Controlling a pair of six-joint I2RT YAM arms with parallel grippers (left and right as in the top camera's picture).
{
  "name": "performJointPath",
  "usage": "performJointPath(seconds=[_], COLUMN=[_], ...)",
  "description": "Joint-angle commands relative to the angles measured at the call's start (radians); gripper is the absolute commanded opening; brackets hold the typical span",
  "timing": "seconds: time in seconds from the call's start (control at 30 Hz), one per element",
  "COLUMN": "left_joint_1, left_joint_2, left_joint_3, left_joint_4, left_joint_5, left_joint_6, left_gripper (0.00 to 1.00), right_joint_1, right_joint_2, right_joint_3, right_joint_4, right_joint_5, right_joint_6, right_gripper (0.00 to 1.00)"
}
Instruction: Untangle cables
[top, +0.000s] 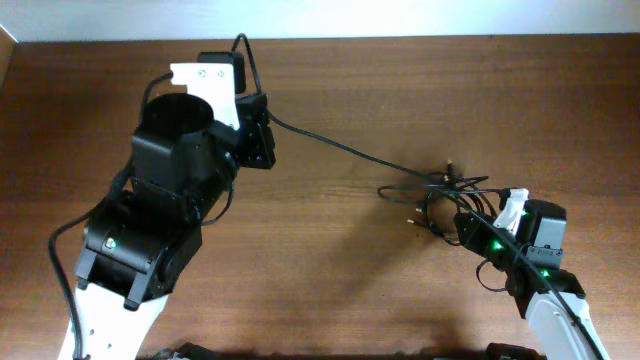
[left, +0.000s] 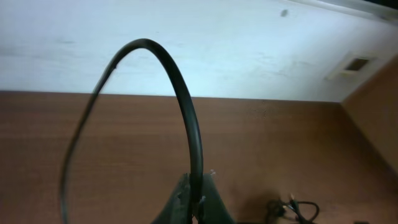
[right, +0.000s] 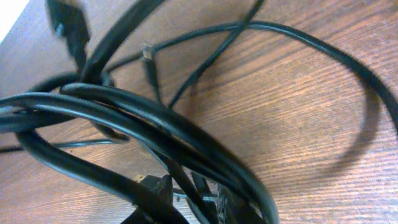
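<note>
The cables are thin black cords in a tangle (top: 440, 190) at the right of the wooden table. One cable (top: 340, 148) runs in a nearly straight line from the tangle to my left gripper (top: 266, 120). In the left wrist view my left gripper (left: 196, 200) is shut on that cable (left: 186, 106), which arches up in a loop above the fingers. My right gripper (top: 463, 223) sits at the tangle's lower right edge. In the right wrist view its fingers (right: 186, 196) are partly open among strands of the bundle (right: 155, 118). A small plug (right: 147, 51) lies beyond.
The tangle also shows small at the lower right of the left wrist view (left: 292, 208). The table's far edge meets a white wall (left: 249, 50). The left arm's body (top: 170, 190) covers the left part of the table.
</note>
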Motion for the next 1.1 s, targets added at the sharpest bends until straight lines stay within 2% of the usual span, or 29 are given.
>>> performJointPath(seconds=[0.0,0.03,0.07,0.13,0.17,0.23,0.27,0.37,0.53,0.57,0.6,0.67,0.7,0.73,0.77,0.8,0.83,0.87,0.93,0.97,1.0,1.03,1.07], left_joint_1=[0.080,0.124,0.124,0.120,0.120,0.119,0.118,0.082,-0.036,-0.035,-0.035,0.005,0.016,0.032,0.038,0.038,0.038,0.038,0.037,0.037,0.038,0.038,0.038], left_joint_2=[-0.004,0.018,0.044,0.104,0.142,0.213,0.233,0.239,0.238,0.227,0.198,0.132,0.118,0.099,0.082,0.068,0.045,0.033,0.029,0.029,0.029,0.027,0.027], left_joint_3=[0.011,0.011,0.011,0.011,0.011,0.011,0.011,0.011,0.010,0.013,0.048,0.217,0.259,0.309,0.322,0.322,0.322,0.322,0.322,0.322,0.322,0.322,0.322], left_joint_4=[0.009,-0.037,-0.068,-0.110,-0.125,-0.128,-0.146,-0.234,-0.265,-0.265,-0.250,-0.248,-0.247,-0.247,-0.218,-0.171,-0.072,0.008,0.109,0.117,0.123,0.124,0.124], left_joint_5=[-0.252,-0.132,-0.039,0.086,0.166,0.404,0.483,0.505,0.506,0.505,0.505,0.477,0.427,0.363,0.367,0.391,0.465,0.502,0.510,0.509,0.509,0.509,0.510], left_joint_6=[0.011,0.012,0.012,0.012,0.012,0.027,0.027,0.057,0.057,0.077,0.159,0.280,0.280,0.280,0.249,0.231,0.232,0.232,0.220,0.197,0.196,0.196,0.179], left_gripper=[0.00,0.00,0.00,0.00,0.00,0.00,0.00,0.00,0.00,0.00,0.00,0.00,0.00,0.00,0.00,0.00,0.00,0.00,0.00,0.00,0.00,0.00,0.00], right_joint_1=[-0.021,-0.019,-0.019,-0.019,-0.019,-0.019,-0.019,-0.019,-0.019,-0.019,-0.019,-0.020,-0.019,-0.019,-0.019,-0.019,-0.018,-0.001,0.123,0.212,0.314,0.404,0.505], right_joint_2=[0.003,0.003,0.003,0.003,0.003,0.003,0.003,0.003,0.003,0.003,0.003,0.003,0.003,0.003,0.003,0.003,0.003,0.003,0.003,0.003,0.006,0.019,0.051], right_joint_3=[-0.002,-0.002,-0.002,-0.002,-0.002,-0.002,-0.002,-0.002,-0.002,-0.002,-0.002,-0.002,-0.002,-0.002,-0.002,-0.002,-0.002,-0.002,-0.002,-0.002,-0.002,-0.002,-0.002], right_joint_4=[-0.042,-0.063,-0.070,-0.095,-0.109,-0.121,-0.121,-0.134,-0.132,-0.132,-0.132,-0.096,-0.082,-0.070,0.001,0.078,0.210,0.247,0.357,0.385,0.380,0.420,0.536], right_joint_5=[0.118,0.090,0.059,0.054,0.054,0.054,0.053,0.054,0.054,0.054,0.054,0.039,0.039,-0.051,-0.341,-0.483,-0.622,-0.612,-0.590,-0.483,-0.261,-0.065,0.055], right_joint_6=[0.016,0.043,0.045,0.045,0.045,0.045,0.045,0.045,0.045,0.045,0.045,0.045,0.045,0.045,0.045,0.045,0.111,0.207,0.212,0.120,-0.064,-0.117,-0.203], right_gripper=[0.26,0.27,0.36,0.56,0.69,0.91,0.98,0.98,0.98,0.99,0.98,0.99,0.99,0.98,0.98,0.98,0.98,0.98,0.98,0.98,0.98,0.99,0.99])
